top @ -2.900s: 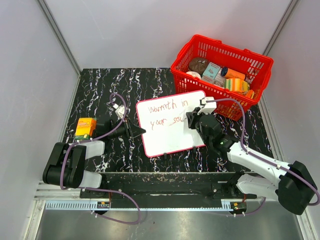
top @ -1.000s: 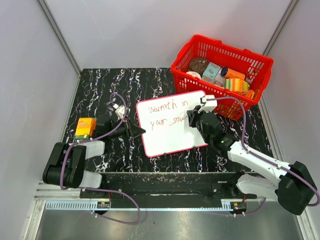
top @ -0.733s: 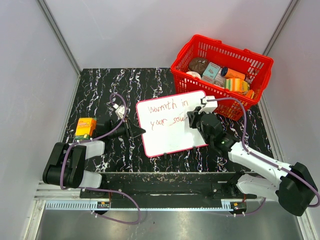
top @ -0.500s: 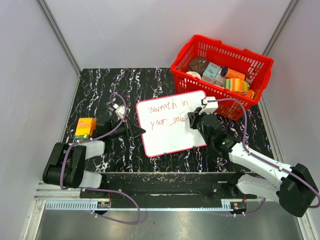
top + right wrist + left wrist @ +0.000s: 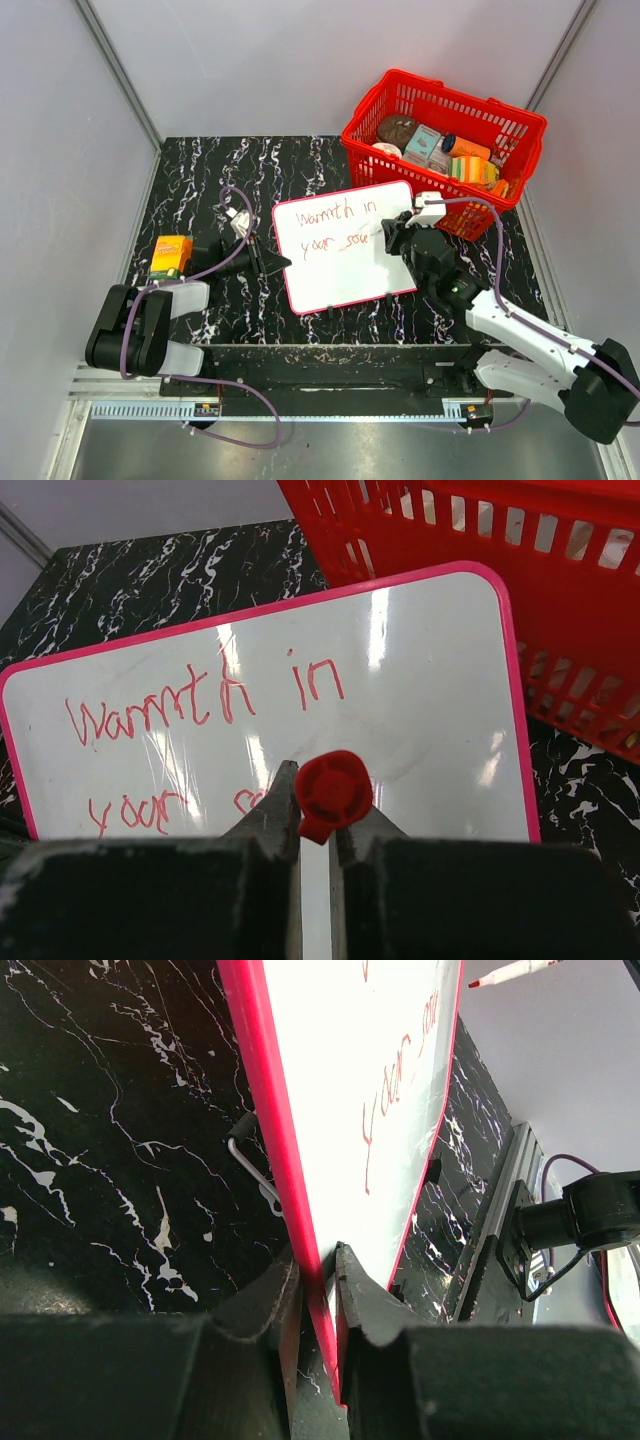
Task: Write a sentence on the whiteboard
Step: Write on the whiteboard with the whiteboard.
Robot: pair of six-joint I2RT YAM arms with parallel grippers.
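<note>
Right end effector (image 5: 314, 815) grips red marker (image 5: 333, 790); left end effector (image 5: 316, 1265) pinches whiteboard (image 5: 385, 1050) edge. Hard pressing could shift it, smearing sentence (image 5: 205, 712).

Overhead camera looks down on everything; wrist cameras sit close, left edge-on, right face-on to the shared whiteboard (image 5: 340, 275).

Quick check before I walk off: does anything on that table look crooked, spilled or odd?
The whiteboard: like the red basket, it sits skewed to the table edges, its left edge clamped by the left gripper. Nothing looks spilled.
</note>
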